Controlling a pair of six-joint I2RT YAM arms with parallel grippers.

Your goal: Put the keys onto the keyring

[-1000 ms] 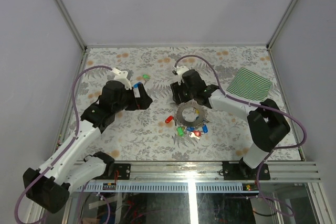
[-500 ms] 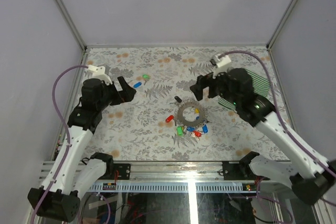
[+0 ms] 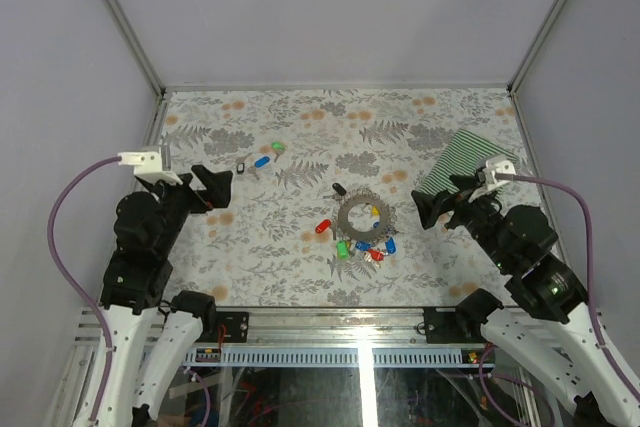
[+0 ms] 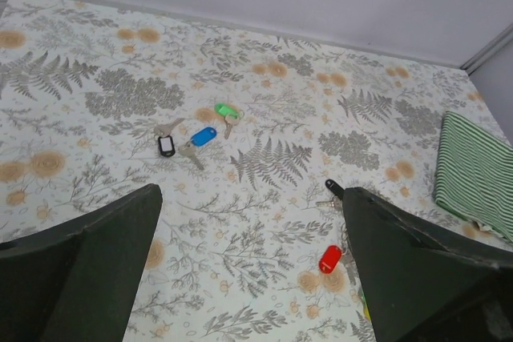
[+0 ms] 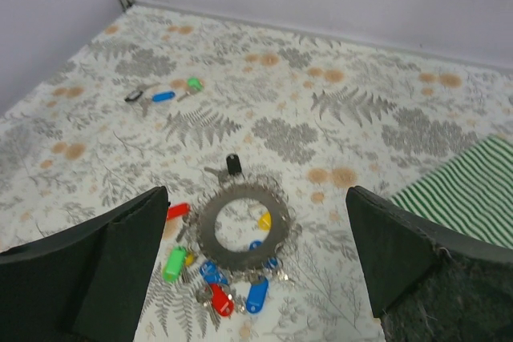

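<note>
Keys [image 3: 365, 245] with small metal blades and coloured plastic heads lie in two groups on the fern-patterned tabletop [image 3: 300, 117]. Most of them crowd the large flat dark grey metal keyring [image 5: 238, 227], which lies flat near the middle of the table, between the two arms and apart from both. A yellow head [image 5: 263, 220] sits inside its open centre against the inner edge. Red, green and blue heads fan out along its near rim, and a black-headed key [image 5: 232, 163] lies just beyond its far rim. Whether any key is threaded onto the ring cannot be told; the blades overlap and are too small to separate.

Three more keys, a green-headed one [image 4: 227, 109], a blue-headed one [image 4: 203, 136] and a black-headed one [image 4: 166, 145], lie close together well apart from the ring, toward the far left.

A green-and-white striped cloth [image 3: 470, 162] lies at the far right, cut off by the frame edge in both wrist views.

The left gripper [image 4: 248, 194] hangs over the table's left side, its dark fingers [image 4: 88, 270] spread wide with nothing between them. The right gripper [image 5: 256, 191] hangs over the right side, likewise spread wide and holding nothing.
</note>
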